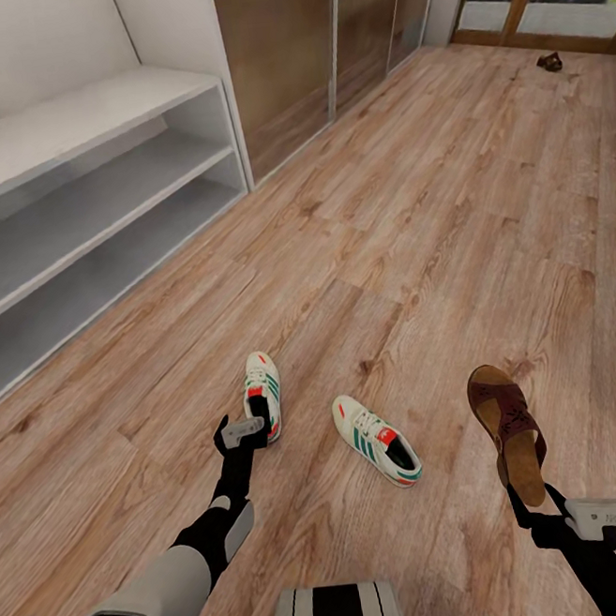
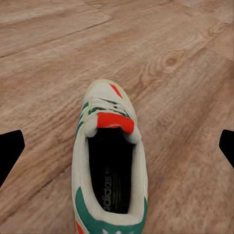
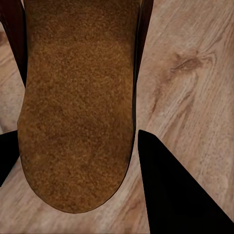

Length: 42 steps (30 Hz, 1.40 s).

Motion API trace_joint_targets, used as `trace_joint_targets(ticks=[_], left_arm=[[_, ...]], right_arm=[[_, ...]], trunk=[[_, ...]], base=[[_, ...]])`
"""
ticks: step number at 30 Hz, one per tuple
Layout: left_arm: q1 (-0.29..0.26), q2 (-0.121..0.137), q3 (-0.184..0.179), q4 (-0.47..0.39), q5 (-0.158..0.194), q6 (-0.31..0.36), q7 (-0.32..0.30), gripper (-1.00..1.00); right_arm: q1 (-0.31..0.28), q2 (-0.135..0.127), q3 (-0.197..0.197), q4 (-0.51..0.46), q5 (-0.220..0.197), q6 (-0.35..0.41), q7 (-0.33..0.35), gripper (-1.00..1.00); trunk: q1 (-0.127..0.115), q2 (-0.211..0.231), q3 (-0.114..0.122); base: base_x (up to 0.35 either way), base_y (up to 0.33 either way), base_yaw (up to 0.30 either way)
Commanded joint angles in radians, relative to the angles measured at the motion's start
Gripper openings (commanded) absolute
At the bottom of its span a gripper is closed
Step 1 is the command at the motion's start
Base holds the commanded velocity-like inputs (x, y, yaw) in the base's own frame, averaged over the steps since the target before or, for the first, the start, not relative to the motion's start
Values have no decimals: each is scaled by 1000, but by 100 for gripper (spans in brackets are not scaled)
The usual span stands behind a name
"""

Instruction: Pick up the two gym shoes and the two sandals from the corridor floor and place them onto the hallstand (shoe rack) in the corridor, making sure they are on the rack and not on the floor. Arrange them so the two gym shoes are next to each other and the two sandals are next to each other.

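Left gripper [image 1: 248, 433] is spread wide at the heel of a cream leather gym shoe [image 1: 263, 394] on the wood-grain plank floor [image 1: 411, 204]. The second gym shoe [image 1: 376, 439] lies just beside it. Right gripper [image 1: 532, 505] is closed on the heel of a maroon sandal [image 1: 510, 431] with grainy cork footbed. Another sandal [image 1: 549, 61] lies far off. The pale flat-shelved hallstand [image 1: 72, 208] stands left.

Two gym shoes [image 1: 263, 394] [image 1: 376, 440] on corridor floor, one sandal [image 1: 509, 431] held in right gripper, another sandal [image 1: 549, 61] far off.

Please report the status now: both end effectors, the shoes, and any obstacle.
Left end effector open at heel of gym shoe. Right end effector closed on heel of sandal. Other shoes on floor. No obstacle seen.
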Motion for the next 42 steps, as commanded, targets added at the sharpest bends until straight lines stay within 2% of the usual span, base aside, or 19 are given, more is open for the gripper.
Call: trace_joint_targets(ticks=[1,42], left_arm=[[-1,0,0,0,0,0,0,100],[-3,1,1,3,1,0,1,100]], right_arm=[[0,0,0,0,-4,1,0,-100],[0,0,0,0,-3,1,0,-100]], trunk=[[0,0,-1],[0,0,-63]], base=[[0,0,0],[0,0,0]])
